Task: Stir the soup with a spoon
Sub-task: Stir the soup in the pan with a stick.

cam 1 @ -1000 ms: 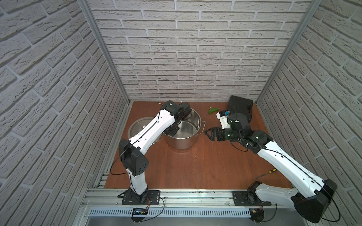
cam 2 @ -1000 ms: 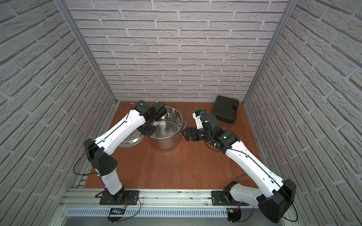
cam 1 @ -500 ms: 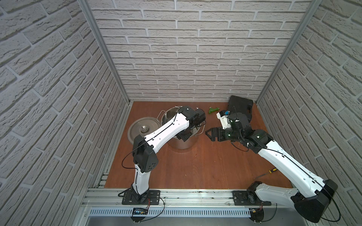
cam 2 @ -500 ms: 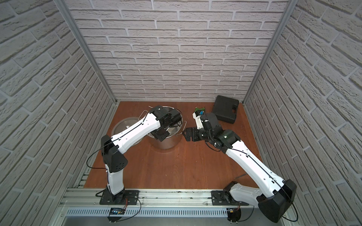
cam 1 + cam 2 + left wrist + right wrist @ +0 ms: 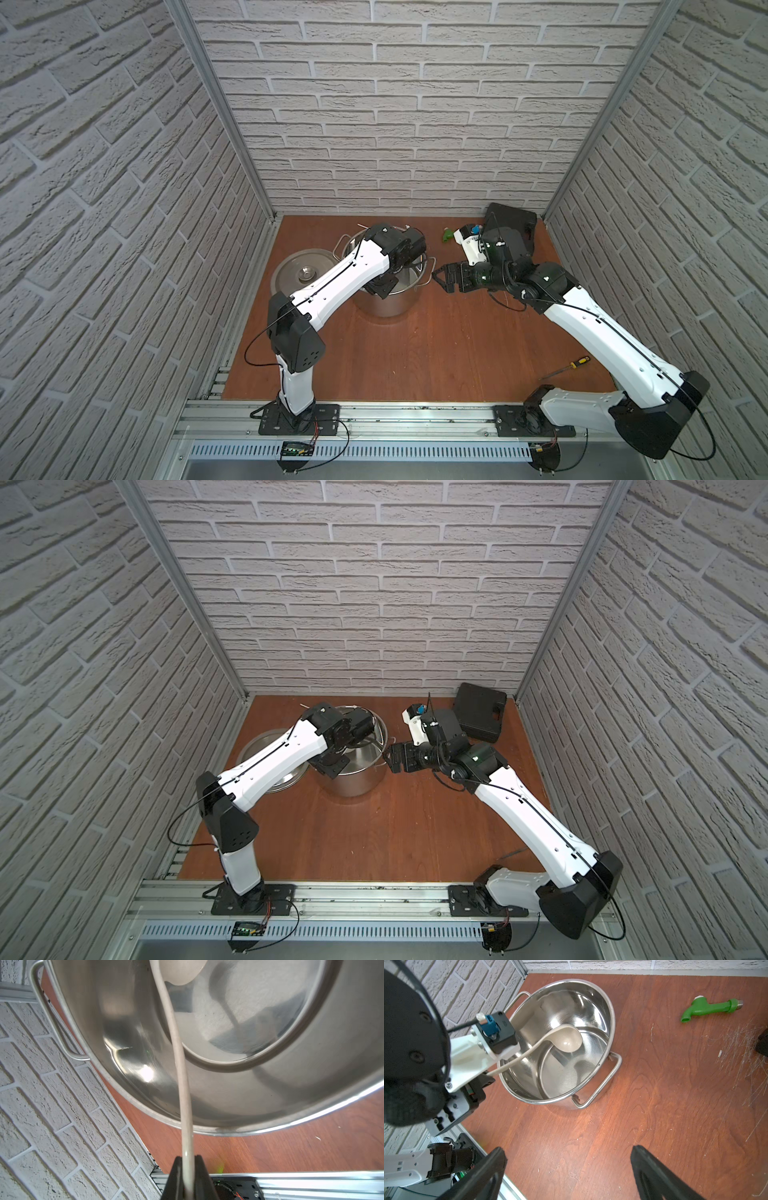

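The cream spoon (image 5: 569,1041) hangs with its round bowl inside the steel pot (image 5: 610,1022), just above the bottom. My left gripper (image 5: 187,1159) is shut on the end of the spoon's long handle (image 5: 178,1064), outside the pot's rim (image 5: 270,1130). In both top views the left wrist covers the pot (image 5: 390,303) (image 5: 353,783). The pot's inside shows bare shiny steel; no soup is visible. My right gripper (image 5: 569,1151) stands open and empty over the wood floor, beside the pot's right handle (image 5: 428,270).
The pot's lid (image 5: 299,270) lies flat to the left of the pot. A green plastic tap (image 5: 708,1008) and a black case (image 5: 511,220) sit at the back right. A screwdriver (image 5: 569,368) lies near the front right. Brick walls close in on three sides.
My left arm has moved a little to the right over the pot with the spoon in its grip. The right arm has stayed where it was.
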Available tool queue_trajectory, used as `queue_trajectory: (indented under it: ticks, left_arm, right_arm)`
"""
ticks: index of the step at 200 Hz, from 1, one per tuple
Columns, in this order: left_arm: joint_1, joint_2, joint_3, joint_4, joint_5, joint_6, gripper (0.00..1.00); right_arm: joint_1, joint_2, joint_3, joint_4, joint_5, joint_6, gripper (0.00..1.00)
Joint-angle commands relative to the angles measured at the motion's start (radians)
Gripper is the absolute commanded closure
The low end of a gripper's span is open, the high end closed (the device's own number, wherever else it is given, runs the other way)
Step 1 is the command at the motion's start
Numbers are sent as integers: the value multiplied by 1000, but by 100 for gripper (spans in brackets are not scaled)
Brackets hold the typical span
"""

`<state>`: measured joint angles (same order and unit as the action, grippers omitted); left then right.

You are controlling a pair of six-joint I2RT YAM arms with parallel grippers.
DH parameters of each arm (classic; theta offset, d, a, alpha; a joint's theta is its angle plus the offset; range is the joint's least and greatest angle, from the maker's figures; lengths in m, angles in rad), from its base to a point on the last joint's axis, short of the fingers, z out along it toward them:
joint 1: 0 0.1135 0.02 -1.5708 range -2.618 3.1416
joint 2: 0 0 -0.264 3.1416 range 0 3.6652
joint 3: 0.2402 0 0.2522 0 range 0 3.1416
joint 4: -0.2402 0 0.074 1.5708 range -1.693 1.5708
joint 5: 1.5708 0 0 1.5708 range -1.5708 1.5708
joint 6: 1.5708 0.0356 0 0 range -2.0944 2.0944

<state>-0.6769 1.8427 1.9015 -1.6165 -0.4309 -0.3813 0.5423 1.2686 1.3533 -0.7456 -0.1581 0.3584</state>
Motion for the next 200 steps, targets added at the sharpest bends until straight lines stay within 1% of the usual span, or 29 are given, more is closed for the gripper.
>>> queue_trajectory:
  ticks: [1,11,21,38,54,67,84,95,99,109,138,156,185,200]
  left_arm:
    - [20,9,11,-205,-8,-68,100]
    - [20,18,25,-202,-14,-88,100]
    - [16,25,37,-187,-19,-96,100]
    - [7,26,31,-118,-2,-78,100]
    - [-11,40,33,-69,17,-45,100]
    - [-19,54,43,-50,26,-19,100]
    - [-27,67,64,-44,59,8,100]
    - [-33,65,74,-45,58,24,100]
    - [-32,62,74,-43,91,29,100]
    - [-33,54,68,-44,108,43,100]
    - [-33,24,23,-91,105,61,100]
    - [-31,-19,-30,-121,99,49,100]
    - [5,-62,-89,-167,81,12,100]
    - [36,-72,-87,-178,72,4,100]
  right_arm:
    - [11,28,73,-58,-41,-61,3]
    - [11,31,88,-69,-58,-63,3]
    - [11,20,68,-48,-78,-56,3]
    - [11,1,17,-15,-87,-43,3]
    - [11,-2,7,-25,-90,-42,3]
    - [11,-17,0,-26,-73,-35,3]
    - [11,-48,-6,-39,-17,-12,3]
    - [11,-64,-5,-57,9,7,3]
    - [11,-68,-5,-63,13,15,3]
    - [11,-85,-9,-66,22,33,3]
    - [11,-125,-3,-91,78,85,3]
    - [13,-135,6,-92,85,118,4]
    - [14,-135,17,-100,109,142,4]
    - [15,-137,15,-94,119,157,4]
